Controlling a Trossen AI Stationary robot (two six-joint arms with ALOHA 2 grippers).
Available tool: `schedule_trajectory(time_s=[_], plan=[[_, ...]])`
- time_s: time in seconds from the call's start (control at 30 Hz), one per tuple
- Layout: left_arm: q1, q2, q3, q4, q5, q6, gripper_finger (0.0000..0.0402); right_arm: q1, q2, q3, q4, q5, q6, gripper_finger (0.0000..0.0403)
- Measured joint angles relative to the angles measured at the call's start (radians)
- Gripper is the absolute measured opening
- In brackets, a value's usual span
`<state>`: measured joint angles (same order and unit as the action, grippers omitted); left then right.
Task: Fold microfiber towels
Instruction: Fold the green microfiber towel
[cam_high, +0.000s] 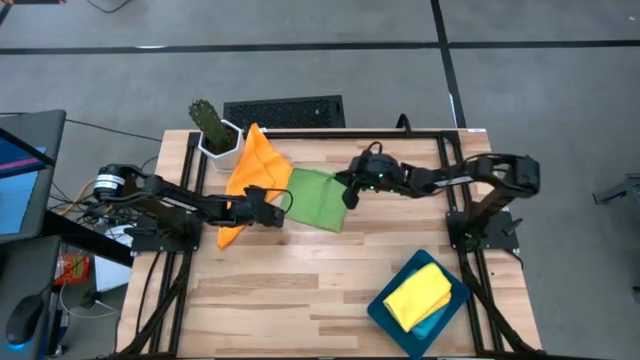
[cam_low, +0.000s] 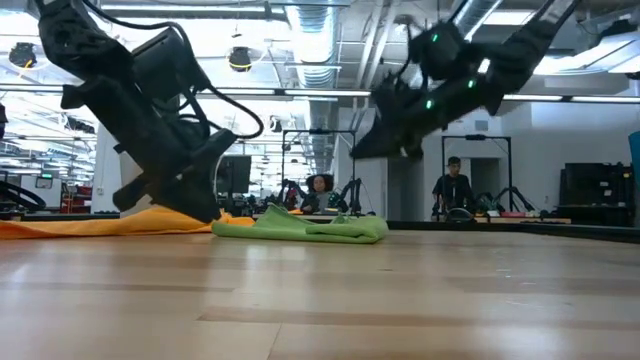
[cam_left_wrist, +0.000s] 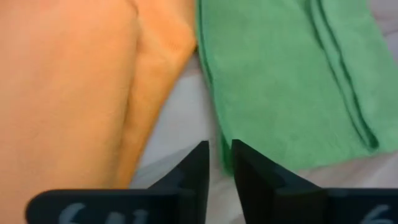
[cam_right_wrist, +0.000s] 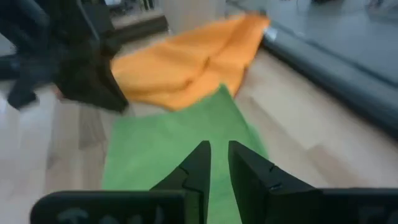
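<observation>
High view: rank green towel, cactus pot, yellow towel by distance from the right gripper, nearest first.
From the right gripper, mid-table toward the back:
1. Green towel, right beside it, toward the left arm.
2. Cactus pot, back left corner area, past the orange towel.
3. Yellow towel, on the teal tray, front right.

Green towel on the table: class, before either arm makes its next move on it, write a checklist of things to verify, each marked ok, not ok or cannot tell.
1. Green towel lies on the table, already folded over: ok.
2. Left gripper holds nothing, fingers narrowly apart at the towel's edge: ok.
3. Right gripper is above the green towel, empty: ok.
4. Orange towel is clear of the green one: not ok, their edges meet.
5. Yellow towel is stowed on the teal tray: ok.
6. Fold edges line up evenly: cannot tell.
</observation>
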<state>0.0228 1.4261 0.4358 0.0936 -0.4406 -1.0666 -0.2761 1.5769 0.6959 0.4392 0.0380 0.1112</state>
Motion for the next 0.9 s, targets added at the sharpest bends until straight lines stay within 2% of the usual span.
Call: schedule_trajectory(time_s=[0.2, 0.47, 0.57, 0.73, 0.9], plan=[[-0.024, 0.058, 0.001, 0.070, 0.010, -0.003, 0.0087, 0.015, -0.053, 0.001, -0.028, 0.020, -0.006, 0.0081], [-0.029, 0.179, 0.006, 0.129, -0.026, -0.061, 0.0088, 0.031, -0.051, 0.001, -0.048, 0.017, 0.003, 0.0081], [-0.027, 0.184, 0.002, 0.184, 0.001, -0.019, 0.0071, 0.061, -0.055, 0.001, -0.057, 0.007, 0.027, 0.0081], [-0.026, 0.188, 0.006, 0.217, 0.040, -0.019, 0.0009, 0.164, 0.025, -0.001, -0.064, -0.014, 0.061, 0.0081], [-0.026, 0.189, 0.007, 0.233, 0.044, -0.038, 0.0007, 0.258, 0.181, 0.000, 0.065, -0.013, 0.046, 0.0070]])
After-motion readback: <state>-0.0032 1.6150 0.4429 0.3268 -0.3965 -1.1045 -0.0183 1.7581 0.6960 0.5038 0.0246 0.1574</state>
